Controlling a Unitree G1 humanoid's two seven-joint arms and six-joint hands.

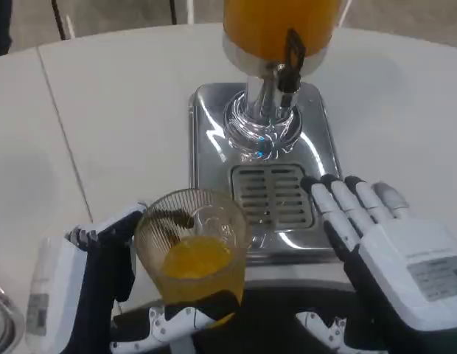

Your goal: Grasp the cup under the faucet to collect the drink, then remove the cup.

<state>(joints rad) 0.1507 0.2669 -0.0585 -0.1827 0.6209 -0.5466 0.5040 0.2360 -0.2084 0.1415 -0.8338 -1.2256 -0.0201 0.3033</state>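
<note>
A clear ribbed cup [193, 251] partly filled with orange juice is held by my left hand [103, 295], fingers wrapped around its sides and lower part. The cup sits at the front left of the dispenser's chrome base [214, 140], away from the faucet [290, 63] with its black lever. Above the faucet stands the juice tank [276, 22], full of orange drink. My right hand [383, 251] lies flat and open beside the drip grate [273, 195], fingers stretched toward it, holding nothing.
The white round table [103, 110] spreads to the left and right of the dispenser. A shiny metal object [1, 317] shows at the lower left corner. Dark cables run at the far edge.
</note>
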